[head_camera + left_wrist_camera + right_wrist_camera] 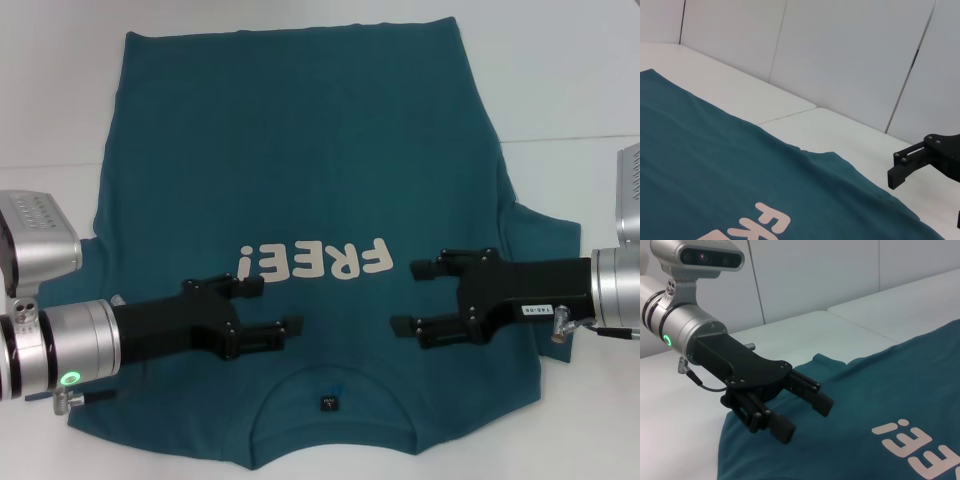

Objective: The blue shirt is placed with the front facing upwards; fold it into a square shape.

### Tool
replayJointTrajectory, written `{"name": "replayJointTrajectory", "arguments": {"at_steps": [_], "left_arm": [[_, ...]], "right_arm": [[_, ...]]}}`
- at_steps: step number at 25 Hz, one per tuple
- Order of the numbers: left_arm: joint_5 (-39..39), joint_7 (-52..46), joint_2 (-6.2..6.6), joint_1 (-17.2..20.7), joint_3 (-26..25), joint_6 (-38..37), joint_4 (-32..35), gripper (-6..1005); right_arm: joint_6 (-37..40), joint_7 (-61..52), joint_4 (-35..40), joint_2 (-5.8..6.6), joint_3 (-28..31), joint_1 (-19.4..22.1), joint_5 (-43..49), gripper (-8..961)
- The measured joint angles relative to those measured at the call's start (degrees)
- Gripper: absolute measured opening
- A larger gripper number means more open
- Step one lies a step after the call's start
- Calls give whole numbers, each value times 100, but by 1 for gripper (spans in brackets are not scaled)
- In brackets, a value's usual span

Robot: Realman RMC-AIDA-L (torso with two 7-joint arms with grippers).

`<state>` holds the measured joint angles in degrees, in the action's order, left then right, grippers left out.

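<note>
The blue shirt [300,180] lay flat and face up on the white tabletop [560,70], collar toward the robot, cream "FREE!" lettering [315,262] across the chest and a small dark neck label [328,402] inside the collar. Both sleeves were spread; mild creasing was noted. White wall panels [850,55] stood behind the tabletop. The left gripper [275,305] hovered above the chest beside the lettering, jaws wide apart, holding nothing. The right gripper [418,296] hovered opposite, likewise wide and empty. Nothing obstructed the shirt.
</note>
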<state>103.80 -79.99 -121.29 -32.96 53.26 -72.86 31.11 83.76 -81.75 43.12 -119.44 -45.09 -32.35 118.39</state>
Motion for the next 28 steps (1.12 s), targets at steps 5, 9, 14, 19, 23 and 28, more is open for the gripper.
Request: {"name": "replayJointTrajectory", "arguments": {"at_steps": [5,9,14,19,23,28], "left_arm": [[-1,29,0,33,0,-81,26,859],[-1,62,0,65,0,-104,33,859],[-1,52,7,148,-84,-103,35,859],[7,-347,112,349,-1036,-118,82,859],[85,-1131,241,603,-1764,74,305,859],[127,-1618,338,849,-2267,649,468,860]], "right_arm": [[0,-12,0,0,0,0,0,915],[0,-24,1,0,0,12,0,915],[2,-31,3,0,1,46,-33,914],[17,-20,4,0,1,60,-43,914],[15,-8,4,-5,2,62,-45,914],[9,-2,-19,-8,3,62,-52,915]]}}
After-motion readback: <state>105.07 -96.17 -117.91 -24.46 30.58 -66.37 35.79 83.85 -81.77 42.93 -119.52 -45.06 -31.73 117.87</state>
